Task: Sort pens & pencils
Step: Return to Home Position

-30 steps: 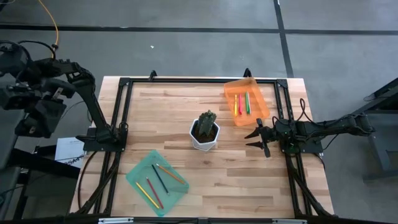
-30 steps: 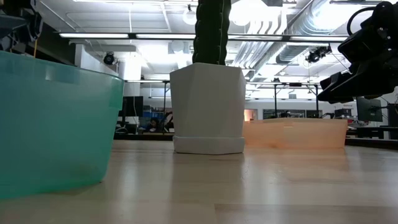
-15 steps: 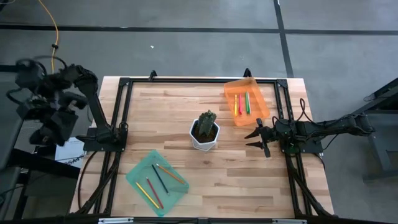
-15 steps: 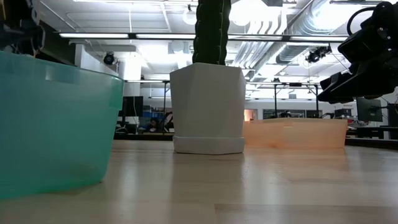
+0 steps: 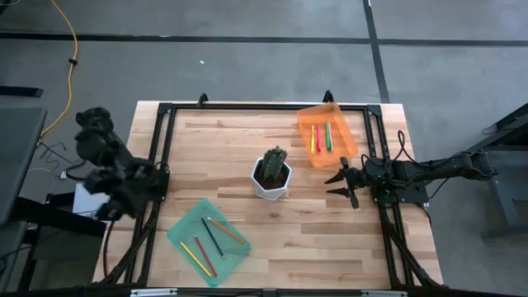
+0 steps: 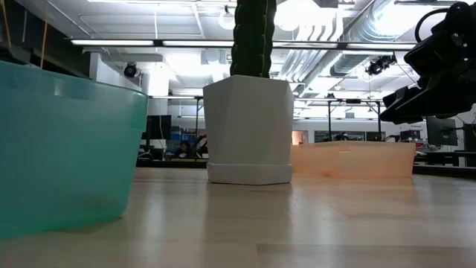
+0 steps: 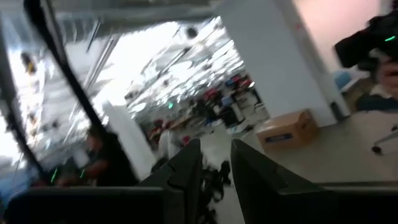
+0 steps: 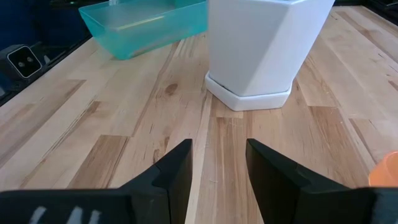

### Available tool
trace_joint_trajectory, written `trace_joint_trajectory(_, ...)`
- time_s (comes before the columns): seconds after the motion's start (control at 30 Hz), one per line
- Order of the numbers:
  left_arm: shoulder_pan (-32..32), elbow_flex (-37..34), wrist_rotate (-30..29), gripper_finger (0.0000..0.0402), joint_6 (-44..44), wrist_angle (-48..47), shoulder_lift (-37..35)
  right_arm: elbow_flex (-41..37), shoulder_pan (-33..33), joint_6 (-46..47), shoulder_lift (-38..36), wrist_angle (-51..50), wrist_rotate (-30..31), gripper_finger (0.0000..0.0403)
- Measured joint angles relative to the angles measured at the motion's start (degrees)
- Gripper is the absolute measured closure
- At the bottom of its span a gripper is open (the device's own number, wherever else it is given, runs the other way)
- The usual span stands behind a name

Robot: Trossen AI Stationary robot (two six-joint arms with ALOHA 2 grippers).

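Since all four pencils (image 5: 210,239) lay in the green bin (image 5: 177,233) and the three pens (image 5: 320,136) lay in the orange bin (image 5: 346,132), neither gripper had anything left to hold, and I judged the sorting done. The left gripper (image 7: 216,144) was swinging down, high up at the left edge of the table (image 5: 289,239), aimed out at the room, its jaws slightly parted on nothing. The green bin lay well apart from them. The right gripper (image 8: 217,146) hovered low over the table, jaws released and empty. The orange bin was just beside them and the white cactus pot (image 5: 257,186) straight ahead, near but not touching. The pot stood between those jaws and the green bin beyond, so any reach across would have had to go around it.
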Motion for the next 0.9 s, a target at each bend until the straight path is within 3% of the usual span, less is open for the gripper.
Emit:
trace_joint_trajectory(0.2, 8.12, -7.98, 0.53, 0.0323, -4.22, 2.92, -3.01, 0.00, -0.01, 0.00, 0.00, 0.00, 0.00, 0.0261)
trace_joint_trajectory(0.9, 29.42, -30.35, -0.62, 0.0323, -3.02, 3.17, -16.83, 0.00, 0.00, 0.00, 0.00, 0.00, -0.02, 0.0261)
